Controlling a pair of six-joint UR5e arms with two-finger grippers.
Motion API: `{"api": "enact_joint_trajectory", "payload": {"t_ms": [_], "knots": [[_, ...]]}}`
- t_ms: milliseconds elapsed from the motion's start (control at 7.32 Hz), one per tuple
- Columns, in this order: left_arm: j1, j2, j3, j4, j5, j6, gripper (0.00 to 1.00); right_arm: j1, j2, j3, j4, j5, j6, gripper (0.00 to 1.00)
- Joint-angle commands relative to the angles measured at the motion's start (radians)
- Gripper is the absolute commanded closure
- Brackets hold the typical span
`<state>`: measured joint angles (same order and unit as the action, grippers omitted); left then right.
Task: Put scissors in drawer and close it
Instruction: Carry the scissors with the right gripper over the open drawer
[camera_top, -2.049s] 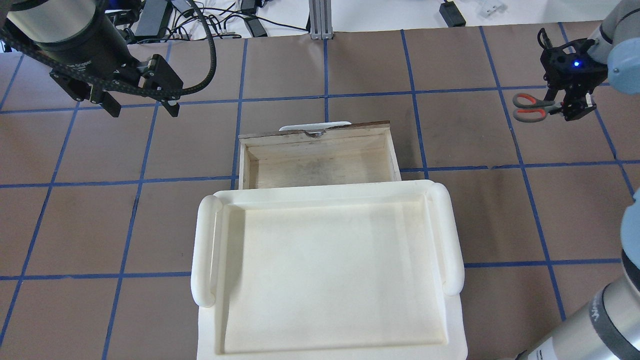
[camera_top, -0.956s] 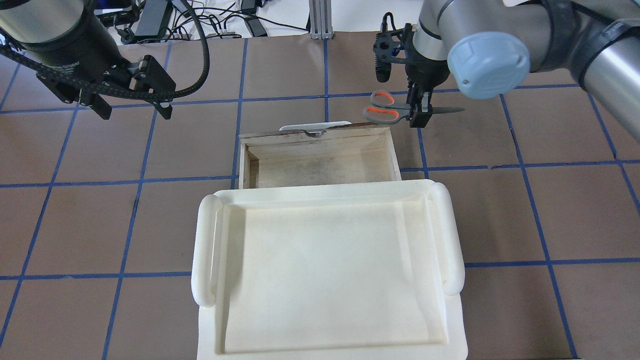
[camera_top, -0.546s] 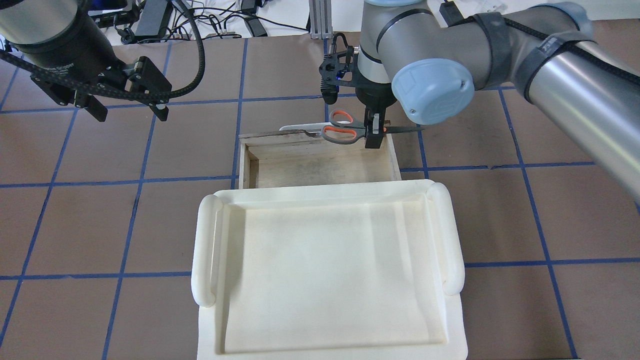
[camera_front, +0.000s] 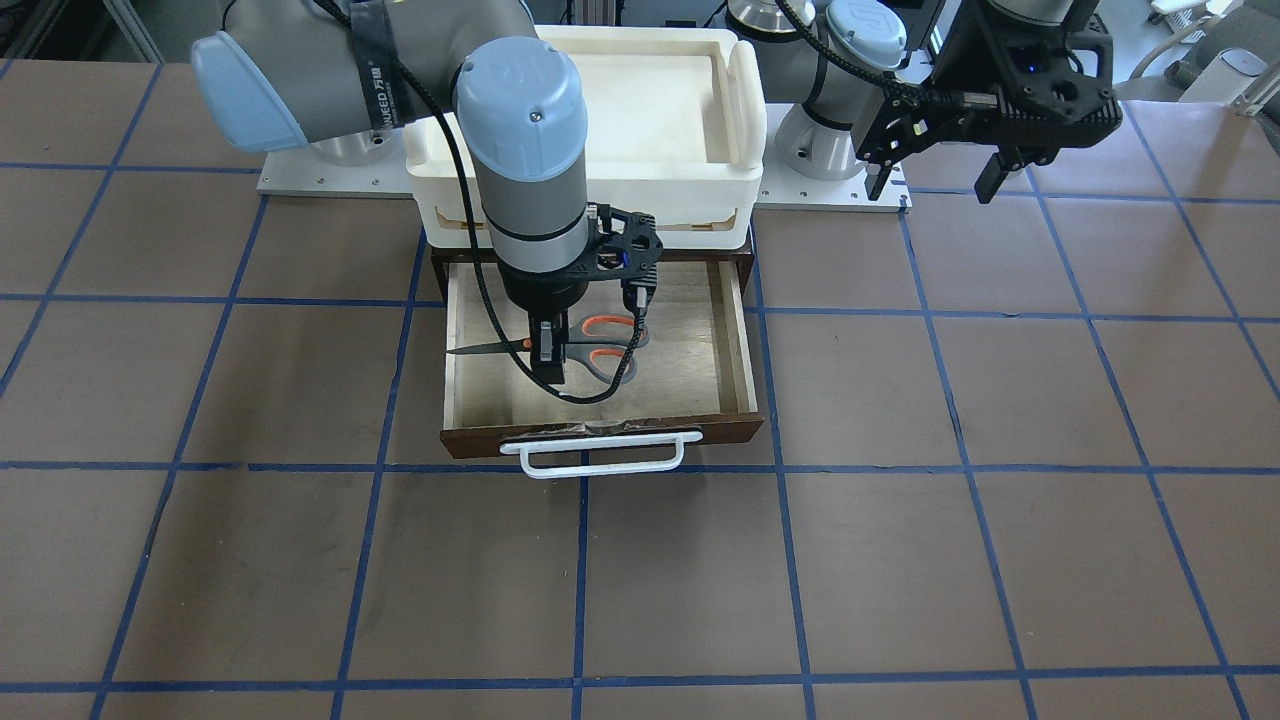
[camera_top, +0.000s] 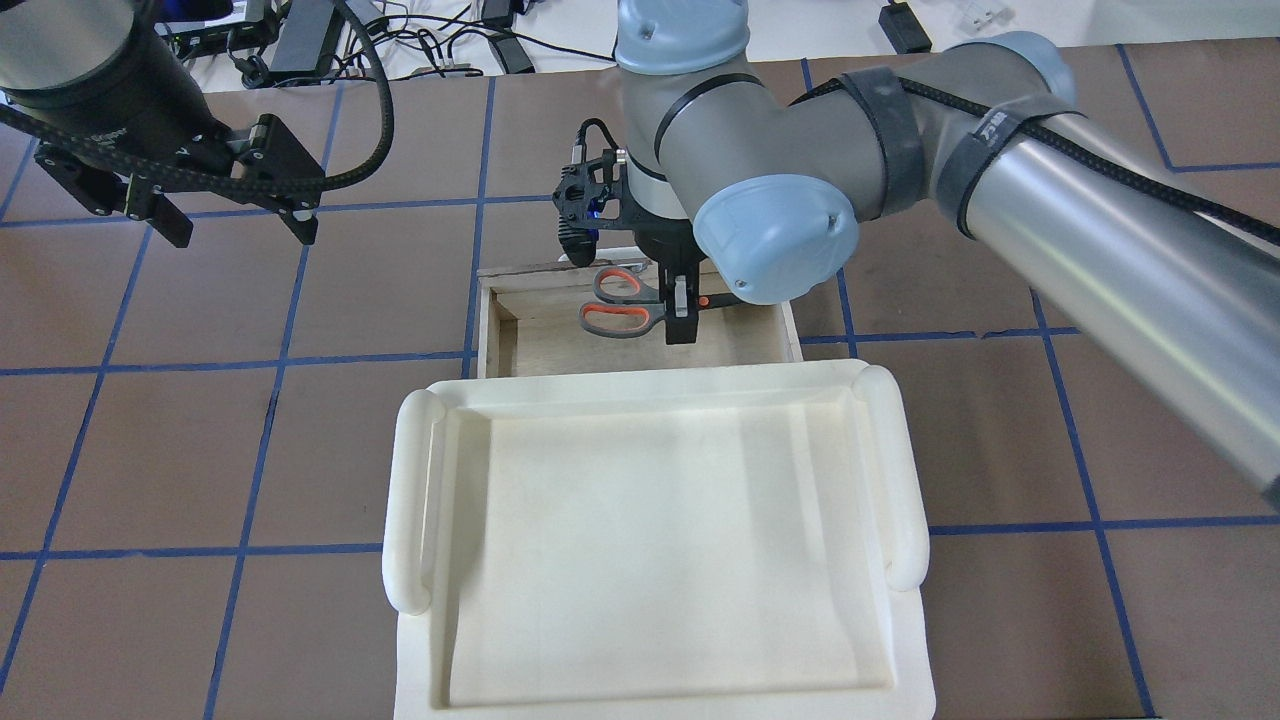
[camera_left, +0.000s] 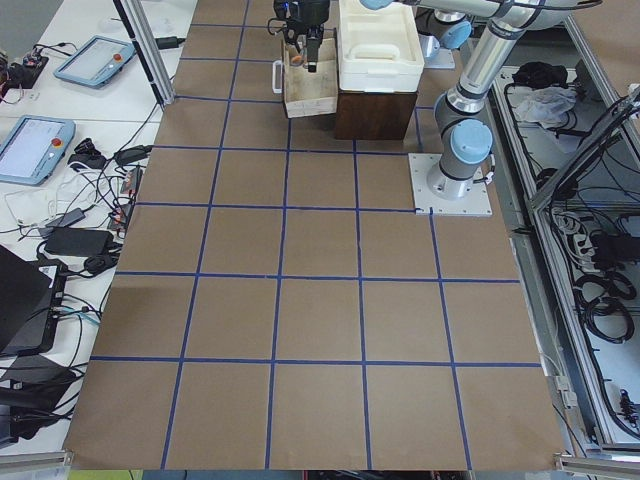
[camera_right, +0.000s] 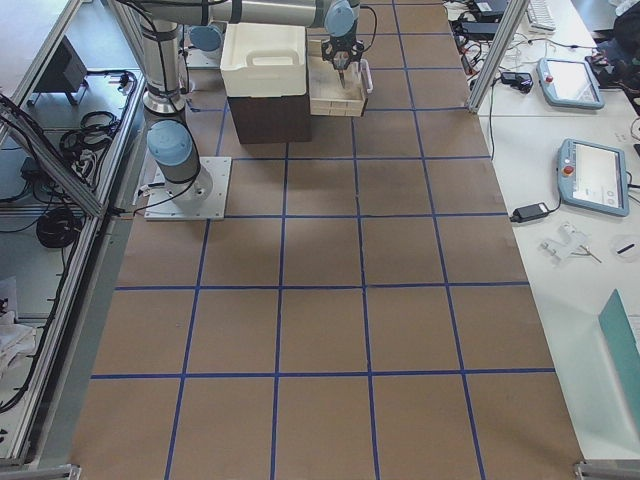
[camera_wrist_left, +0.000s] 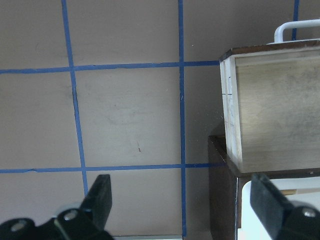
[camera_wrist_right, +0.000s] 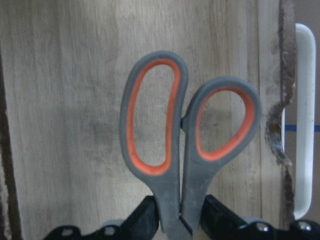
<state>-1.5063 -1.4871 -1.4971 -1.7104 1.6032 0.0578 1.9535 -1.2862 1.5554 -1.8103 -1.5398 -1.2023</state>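
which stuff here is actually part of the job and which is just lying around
In the job:
scissors, gripped by the right end effector over the open drawer
left end effector, open and empty

Just lying about:
white tray above the drawer
cables behind the table
teach pendant on the side bench
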Motion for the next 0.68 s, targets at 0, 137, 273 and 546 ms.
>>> {"api": "enact_joint_trajectory", "payload": {"t_ms": [0,137,273,546], "knots": [[-0.002,0.005,-0.002,-0.049,-0.006,-0.023,0.00,0.011,0.034,0.000,-0.006,0.006,0.001,1.00],[0.003,0.005,-0.002,-0.060,-0.005,-0.016,0.00,0.015,0.042,0.002,-0.003,0.006,0.016,1.00],[0.011,0.005,-0.002,-0.058,-0.011,-0.026,0.00,0.015,0.050,0.009,-0.003,0.006,0.020,1.00],[0.011,0.010,-0.002,-0.058,0.003,-0.024,0.00,0.030,0.061,0.009,-0.011,0.004,0.039,0.62]]}}
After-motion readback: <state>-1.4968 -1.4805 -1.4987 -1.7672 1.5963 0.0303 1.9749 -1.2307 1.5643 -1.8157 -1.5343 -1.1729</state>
